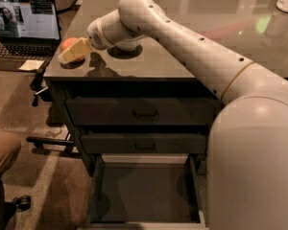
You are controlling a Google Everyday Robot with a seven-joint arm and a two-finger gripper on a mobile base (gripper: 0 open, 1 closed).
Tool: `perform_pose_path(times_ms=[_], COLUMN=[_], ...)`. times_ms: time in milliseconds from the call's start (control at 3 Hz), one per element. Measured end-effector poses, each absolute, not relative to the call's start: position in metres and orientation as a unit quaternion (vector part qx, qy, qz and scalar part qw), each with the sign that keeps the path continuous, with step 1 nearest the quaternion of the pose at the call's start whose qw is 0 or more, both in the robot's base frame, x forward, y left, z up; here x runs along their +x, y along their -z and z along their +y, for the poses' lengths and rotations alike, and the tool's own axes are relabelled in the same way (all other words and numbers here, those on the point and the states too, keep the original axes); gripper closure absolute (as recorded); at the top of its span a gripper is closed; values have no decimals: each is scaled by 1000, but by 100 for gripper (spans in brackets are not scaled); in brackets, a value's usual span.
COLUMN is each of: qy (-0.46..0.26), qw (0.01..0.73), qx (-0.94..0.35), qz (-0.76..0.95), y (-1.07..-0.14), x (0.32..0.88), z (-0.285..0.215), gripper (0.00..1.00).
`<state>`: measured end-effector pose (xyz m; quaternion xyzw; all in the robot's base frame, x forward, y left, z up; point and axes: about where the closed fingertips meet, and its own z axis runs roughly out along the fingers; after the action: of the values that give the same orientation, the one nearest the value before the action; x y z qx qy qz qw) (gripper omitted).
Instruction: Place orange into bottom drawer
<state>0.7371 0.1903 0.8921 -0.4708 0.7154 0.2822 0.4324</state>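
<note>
Camera view: orange (67, 42) on cabinet top (149, 63), near-left corner, partly hidden behind gripper (71, 52). Round; no long axis or heading to note. Gripper low over that corner, right against the orange's near side, reaching in from the right on white arm (192, 51). Jaws apart or clamped: cannot tell. Bottom drawer (144, 190) pulled out toward near side, below two shut drawers, well apart from orange. Open laptop (24, 25) at far left.
</note>
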Motion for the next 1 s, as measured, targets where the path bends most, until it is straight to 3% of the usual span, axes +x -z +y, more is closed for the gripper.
perform_pose_path(times_ms=[333,667,1000], qy=[-288,-295,-303], qw=[421,409,398], qx=[-478,-486,-488], qz=[715,714,716], y=[-881,-869,-857], x=[747,753,754], z=[207,224,236], gripper=[0,11,28])
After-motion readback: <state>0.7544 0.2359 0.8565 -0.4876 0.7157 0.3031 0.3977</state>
